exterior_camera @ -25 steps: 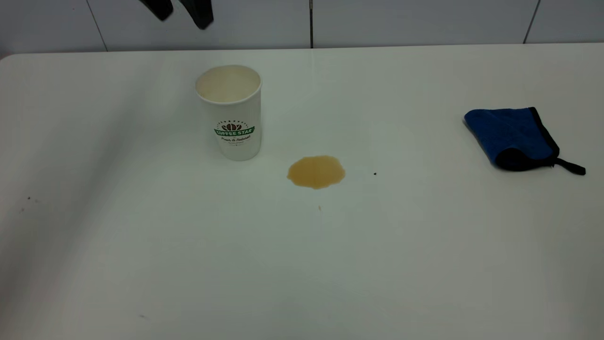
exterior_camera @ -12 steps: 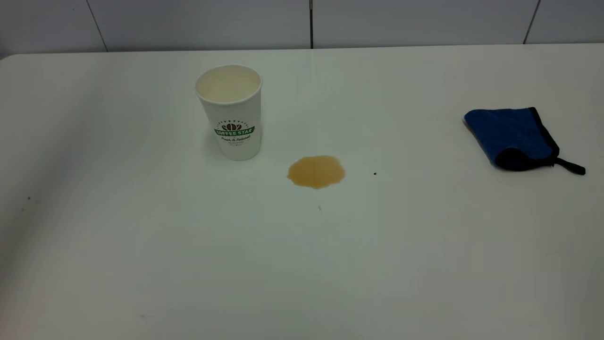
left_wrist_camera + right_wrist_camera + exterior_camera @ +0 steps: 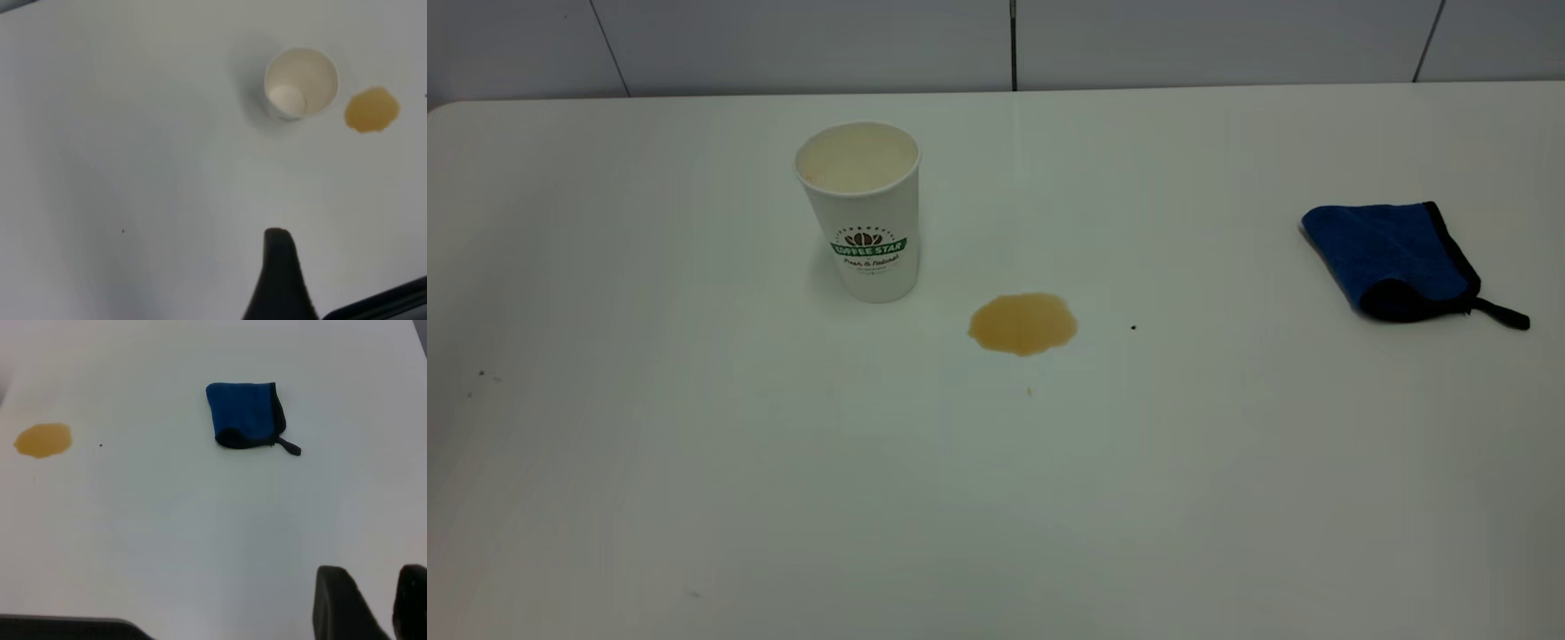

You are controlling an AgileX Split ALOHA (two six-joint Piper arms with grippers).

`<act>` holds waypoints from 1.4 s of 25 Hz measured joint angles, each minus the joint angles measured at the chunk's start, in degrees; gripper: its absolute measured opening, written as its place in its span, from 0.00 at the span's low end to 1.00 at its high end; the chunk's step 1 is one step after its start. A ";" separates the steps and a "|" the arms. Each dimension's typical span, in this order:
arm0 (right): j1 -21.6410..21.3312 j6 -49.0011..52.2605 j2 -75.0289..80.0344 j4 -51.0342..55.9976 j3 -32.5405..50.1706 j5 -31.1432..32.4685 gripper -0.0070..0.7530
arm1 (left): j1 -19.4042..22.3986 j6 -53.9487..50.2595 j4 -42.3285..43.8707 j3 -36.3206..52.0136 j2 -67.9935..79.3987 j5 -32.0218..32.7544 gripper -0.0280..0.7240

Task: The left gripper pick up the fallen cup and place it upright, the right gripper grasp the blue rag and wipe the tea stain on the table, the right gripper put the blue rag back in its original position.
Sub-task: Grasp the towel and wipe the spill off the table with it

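The white cup point(image 3: 860, 213) with its green logo stands upright on the table point(image 3: 694, 462), left of centre; from above its cream inside point(image 3: 300, 83) shows in the left wrist view. The amber tea stain point(image 3: 1022, 324) lies just right of the cup's base. Far to the right, the blue rag point(image 3: 1396, 260) lies folded with its black strap pointing outward. No gripper appears in the exterior view. My left gripper point(image 3: 327, 280) hovers high and well back from the cup, open, one finger point(image 3: 279, 267) showing. My right gripper point(image 3: 372, 577) hangs high and away from the rag point(image 3: 245, 413), open and holding nothing.
A tiny dark speck point(image 3: 1134, 327) sits right of the stain. A pale tiled wall point(image 3: 1014, 44) runs behind the table's far edge. Bare tabletop lies between the stain and the rag and across the whole near half.
The left gripper's fingers, seen at the top edge above the cup one second ago, have risen out of the exterior view. Cup, stain and rag have not moved.
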 joint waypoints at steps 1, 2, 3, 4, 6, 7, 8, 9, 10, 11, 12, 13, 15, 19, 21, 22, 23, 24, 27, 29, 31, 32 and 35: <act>0.00 0.00 0.00 0.00 0.00 0.00 0.32 | 0.00 -0.04 0.05 2.31 -2.37 0.00 0.82; 0.00 0.00 0.00 0.00 0.00 0.00 0.32 | 0.00 -0.04 0.04 5.01 -5.21 0.00 0.82; 0.00 0.00 0.00 0.00 0.00 0.00 0.32 | 0.00 -0.04 0.04 7.58 -8.01 0.00 0.82; 0.00 0.00 0.00 0.00 0.00 0.00 0.32 | 0.00 -0.04 0.04 9.92 -10.78 0.00 0.82; 0.00 0.00 0.00 0.00 0.00 0.00 0.32 | 0.00 -0.04 0.04 13.65 -15.71 0.00 0.82; 0.00 0.00 0.00 0.00 0.00 0.00 0.32 | 0.00 -0.09 0.04 15.31 -18.30 0.00 0.82; 0.00 0.00 0.00 0.00 0.00 0.00 0.32 | 0.00 -0.11 0.04 16.93 -20.51 0.00 0.82; 0.00 0.00 0.00 0.00 0.00 0.00 0.32 | 0.00 -0.24 0.04 18.42 -23.21 0.00 0.82; 0.00 0.00 0.00 0.00 0.00 0.00 0.32 | 0.00 -0.38 -0.01 20.42 -26.06 0.00 0.82; 0.00 0.00 0.00 0.00 0.00 0.00 0.32 | 0.00 -0.70 -0.07 22.77 -29.06 0.00 0.82; 0.00 0.00 0.00 0.00 0.00 0.00 0.32 | 0.00 -1.28 -0.10 24.92 -31.65 0.00 0.82; 0.00 0.00 0.00 0.00 0.00 0.00 0.32 | 0.00 -2.13 -0.12 27.73 -34.86 0.00 0.82; 0.00 0.00 0.00 0.00 0.00 0.00 0.32 | 0.00 -4.57 -0.17 33.79 -40.97 0.00 0.82; 0.00 0.00 0.00 0.00 0.00 0.00 0.32 | 0.49 -8.07 0.51 44.38 -51.72 0.00 0.82; 0.00 0.00 0.00 0.00 0.00 0.00 0.32 | 3.49 -8.50 1.10 49.37 -55.94 0.00 0.82; 0.00 0.00 0.00 0.00 0.00 0.00 0.32 | 5.13 -8.56 1.33 51.47 -57.89 0.00 0.82; 0.00 0.00 0.00 0.00 0.00 0.00 0.32 | 7.15 -8.56 1.58 53.07 -59.40 0.00 0.82; 0.00 0.00 0.00 0.00 0.00 0.00 0.32 | 9.10 -8.56 1.69 54.73 -61.07 0.00 0.82; 0.00 0.00 0.00 0.00 0.00 0.00 0.32 | 13.48 -7.84 1.86 57.83 -65.64 0.00 0.82; 0.00 0.00 0.00 0.00 0.00 0.00 0.32 | 14.80 -6.71 2.45 58.77 -68.96 -0.19 0.82; 0.00 0.00 0.00 0.00 0.00 0.00 0.32 | 15.11 -5.89 2.76 59.25 -71.91 -0.24 0.82; 0.00 0.00 0.00 0.00 0.00 0.00 0.32 | 15.11 -5.48 2.88 59.39 -73.42 -0.24 0.82; 0.00 0.00 0.00 0.00 0.00 0.00 0.32 | 15.11 -5.03 2.92 59.39 -77.39 -0.26 0.82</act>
